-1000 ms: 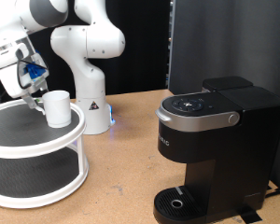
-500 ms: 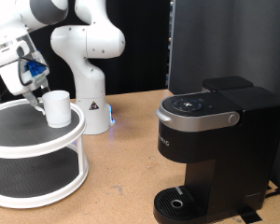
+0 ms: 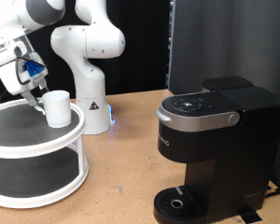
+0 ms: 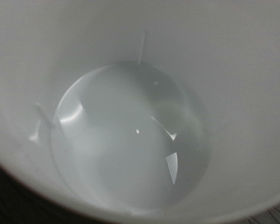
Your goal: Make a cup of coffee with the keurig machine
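Observation:
The white cup [image 3: 57,107] stands upright on the top tier of a white round two-tier stand [image 3: 33,142] at the exterior view's left. My gripper [image 3: 35,96] hangs right at the cup's left side, fingers pointing down at its rim; the fingertips are hidden against the cup. The wrist view is filled by the cup's empty white inside [image 4: 131,140]. The black keurig machine [image 3: 215,140] stands at the exterior view's right, lid down, with nothing on its round drip tray [image 3: 182,203].
The arm's white base [image 3: 91,107] stands behind the stand on the wooden table. A black panel rises behind the machine. Bare tabletop [image 3: 121,177] lies between stand and machine.

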Robot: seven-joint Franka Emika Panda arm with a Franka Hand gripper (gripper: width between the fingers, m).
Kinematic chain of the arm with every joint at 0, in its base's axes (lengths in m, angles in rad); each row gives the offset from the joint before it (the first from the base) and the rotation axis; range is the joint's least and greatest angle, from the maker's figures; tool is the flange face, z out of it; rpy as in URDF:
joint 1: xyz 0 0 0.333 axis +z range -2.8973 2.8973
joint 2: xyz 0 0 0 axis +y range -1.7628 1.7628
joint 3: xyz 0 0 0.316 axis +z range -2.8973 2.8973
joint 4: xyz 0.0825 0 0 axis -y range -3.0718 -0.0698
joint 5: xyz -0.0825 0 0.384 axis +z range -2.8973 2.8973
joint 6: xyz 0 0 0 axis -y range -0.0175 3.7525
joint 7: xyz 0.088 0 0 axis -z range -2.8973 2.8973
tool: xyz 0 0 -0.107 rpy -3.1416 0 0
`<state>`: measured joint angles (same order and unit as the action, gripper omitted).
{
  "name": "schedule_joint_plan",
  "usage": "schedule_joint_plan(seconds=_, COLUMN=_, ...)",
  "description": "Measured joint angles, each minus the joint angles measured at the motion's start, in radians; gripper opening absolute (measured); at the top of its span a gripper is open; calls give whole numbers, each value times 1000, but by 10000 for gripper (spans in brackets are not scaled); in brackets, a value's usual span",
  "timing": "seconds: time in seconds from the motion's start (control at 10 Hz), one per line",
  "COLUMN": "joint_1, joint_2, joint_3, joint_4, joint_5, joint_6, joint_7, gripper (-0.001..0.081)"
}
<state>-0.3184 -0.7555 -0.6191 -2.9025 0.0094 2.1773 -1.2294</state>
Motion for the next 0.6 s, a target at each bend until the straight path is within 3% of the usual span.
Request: schedule_joint_plan(seconds=0.6, joint_1=-2, joint_2=6, joint_3=8, joint_4=-11, joint_5=-5, joint_6=48, joint_7=8, gripper=805)
